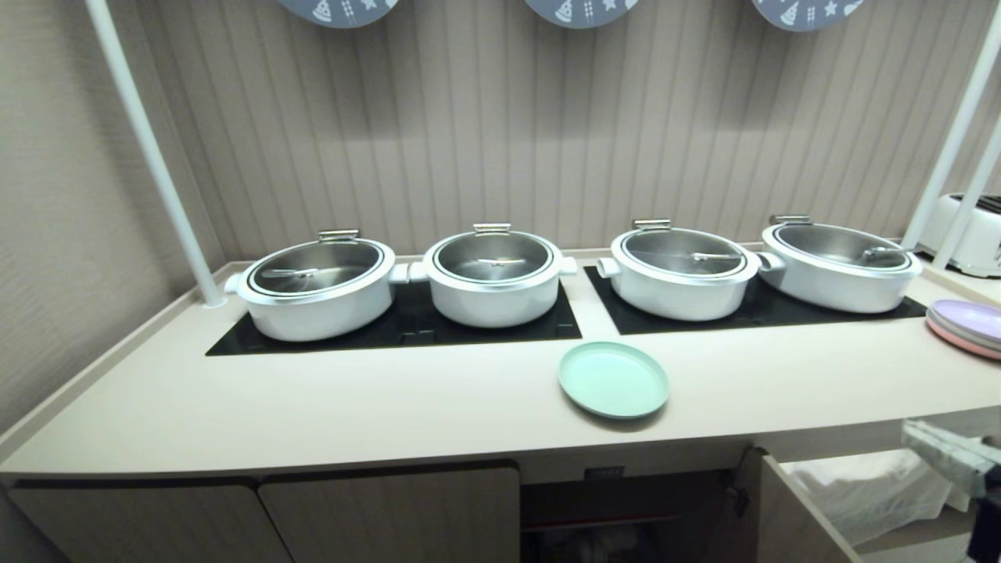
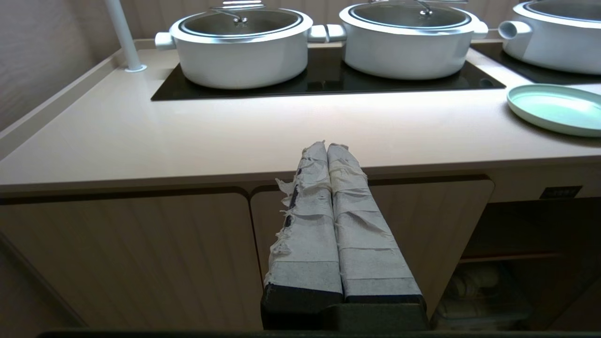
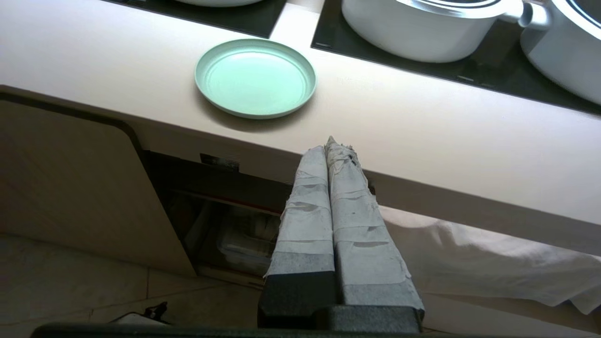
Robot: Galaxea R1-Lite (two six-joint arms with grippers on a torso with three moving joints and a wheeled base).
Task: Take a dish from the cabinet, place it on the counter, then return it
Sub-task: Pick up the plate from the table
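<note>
The pale mint-green dish (image 1: 614, 379) (image 2: 556, 108) (image 3: 256, 77) lies flat on the counter (image 1: 391, 399), near its front edge and just in front of the gap between the two hob panels. Below it the cabinet (image 1: 626, 508) (image 3: 225, 220) stands open, its small black label (image 1: 604, 472) above the opening and its door (image 1: 790, 516) swung out to the right. My right gripper (image 3: 328, 143) (image 1: 938, 450) is shut and empty, below the counter edge to the right of the dish. My left gripper (image 2: 326, 146) is shut and empty, low in front of the closed doors, left of the dish.
Several white lidded pots (image 1: 493, 277) sit on black hob panels (image 1: 407, 324). Stacked pink and purple plates (image 1: 966, 324) and a white toaster (image 1: 970, 231) are at the far right. White poles (image 1: 148, 148) rise at both ends. A white cloth (image 3: 469, 253) hangs right of the cabinet.
</note>
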